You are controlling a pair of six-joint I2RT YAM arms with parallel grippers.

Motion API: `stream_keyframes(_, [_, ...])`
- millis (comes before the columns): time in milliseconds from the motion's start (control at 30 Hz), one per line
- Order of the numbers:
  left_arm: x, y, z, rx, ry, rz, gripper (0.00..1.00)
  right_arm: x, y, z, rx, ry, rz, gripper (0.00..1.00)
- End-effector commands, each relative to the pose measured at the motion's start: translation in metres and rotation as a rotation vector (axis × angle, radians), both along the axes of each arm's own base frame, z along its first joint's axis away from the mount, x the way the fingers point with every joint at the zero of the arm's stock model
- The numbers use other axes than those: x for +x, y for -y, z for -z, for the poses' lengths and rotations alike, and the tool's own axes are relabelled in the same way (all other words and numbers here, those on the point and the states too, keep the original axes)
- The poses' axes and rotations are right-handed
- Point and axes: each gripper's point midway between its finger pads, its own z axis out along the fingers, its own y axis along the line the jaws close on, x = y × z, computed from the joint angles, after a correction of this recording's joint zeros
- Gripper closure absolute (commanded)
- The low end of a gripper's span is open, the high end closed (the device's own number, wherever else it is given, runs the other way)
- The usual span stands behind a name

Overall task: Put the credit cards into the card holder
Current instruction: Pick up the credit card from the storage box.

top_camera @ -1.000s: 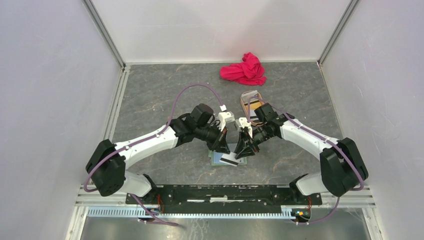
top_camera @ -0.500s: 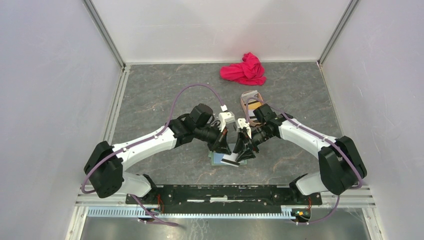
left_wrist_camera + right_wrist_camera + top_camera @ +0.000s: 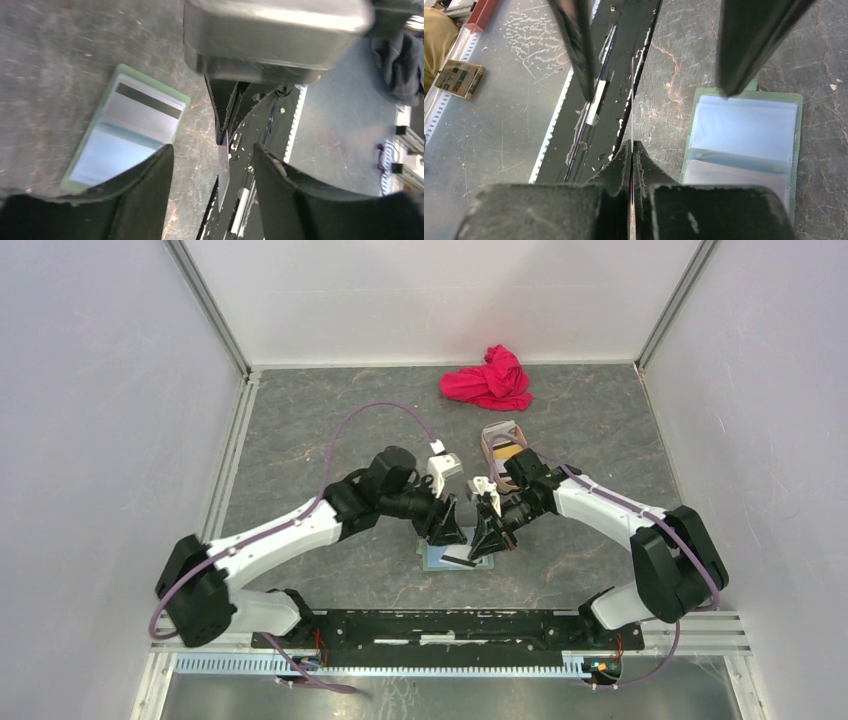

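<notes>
Down near the middle of the desk's near edge, the card holder [image 3: 79, 161] lies opened flat, green rim showing around its pale blue-grey inside. A grey card with a black stripe [image 3: 142, 107] rests on one half of it; whether it sits fully inside a pocket I cannot tell. The two arms reach in toward each other above this spot. The right gripper [image 3: 631, 146] is clenched on a second card [image 3: 223, 172], pinching it by one end so that it stands on edge and hangs off the fingertips as a thin sliver. From the left wrist camera this held card is beside the card holder, toward the near edge, and apart from it, not touching. The left gripper [image 3: 212, 150] is released: its two dark fingers are spread wide with nothing between the pads, and the held card and the right gripper's tips show through the gap. From overhead the two grippers point down just beside each other, the left one over the card holder's left part and the right one over its right part. Behind the right arm, toward the far edge, stands a pinkish-tan oval tray [image 3: 487, 439], partly covered by that arm. A crumpled red cloth [image 3: 490, 379] lies close to the far edge, right of the middle.
</notes>
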Motion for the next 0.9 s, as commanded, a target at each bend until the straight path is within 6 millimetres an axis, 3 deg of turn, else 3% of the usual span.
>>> stream_keyframes(0, [0.032,-0.008,-0.056,-0.167,0.241,-0.182,0.20,0.011,-0.005,-0.016,0.066,0.009,0.028,1.00])
stream_keyframes(67, [0.041,-0.019,-0.067,-0.240,0.282,-0.282,0.02,0.024,0.002,-0.021,0.087,-0.004,0.080,1.00])
stream_keyframes(100, [0.045,-0.024,-0.070,-0.290,0.287,-0.327,0.00,0.031,0.006,-0.023,0.098,-0.011,0.108,1.00])
stream_keyframes(267, [0.048,-0.035,-0.066,-0.502,0.239,-0.440,0.00,0.072,0.037,-0.037,0.192,-0.095,0.306,1.00])
stream_keyframes(467, [0.059,-0.025,-0.041,-0.593,0.125,-0.523,0.03,0.101,0.056,-0.029,0.167,-0.171,0.482,1.00])
stream_keyframes(700, [0.067,-0.010,-0.028,-0.751,0.016,-0.648,0.04,0.111,0.055,-0.022,0.146,-0.308,0.575,1.00])
stream_keyframes(867, [0.069,0.000,-0.018,-0.780,-0.015,-0.722,0.07,0.105,0.051,-0.025,0.154,-0.334,0.560,1.00])
